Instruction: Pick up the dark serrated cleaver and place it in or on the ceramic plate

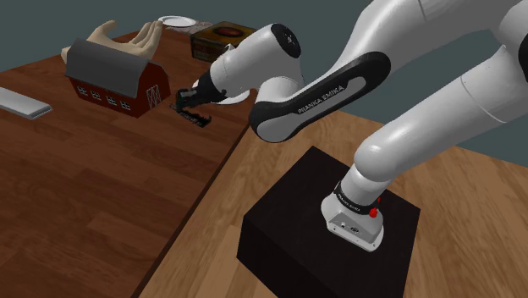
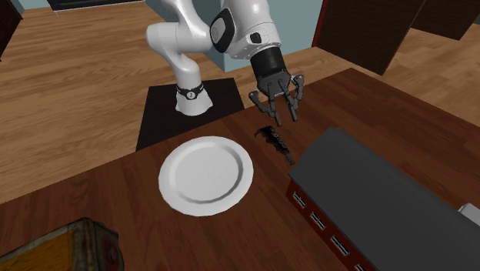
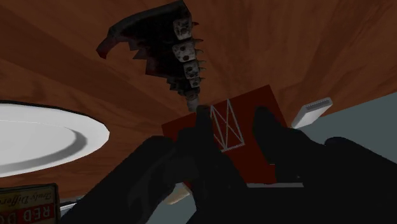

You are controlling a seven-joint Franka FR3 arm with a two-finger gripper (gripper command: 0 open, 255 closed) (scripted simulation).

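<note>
Hovering hand (image 2: 282,116): open, fingers spread, nothing between them; hangs above the surface, apart from the cleaver.
Hand, wrist view (image 3: 235,126): two black fingers stand apart, aimed toward the cleaver's narrow end and the barn.
Hand, shoulder view (image 1: 183,95): just over the cleaver.
Cleaver (image 2: 275,143): dark, jagged edge, lies flat on the surface between plate and barn, near both; touches neither as far as shows.
Cleaver ends (image 3: 167,48): broad blade away from barn, narrow end toward it.
Cleaver, shoulder view (image 1: 193,114): beside the barn's end wall.
Plate (image 2: 206,174): white, round, nothing on it.
Barn (image 2: 377,208): red model, grey roof.
Surface (image 2: 92,192): dark brown wood.
Grey bar (image 1: 24,103): flat on the surface, beyond the barn.
Stand (image 1: 330,229): black box on wooden floor.
</note>
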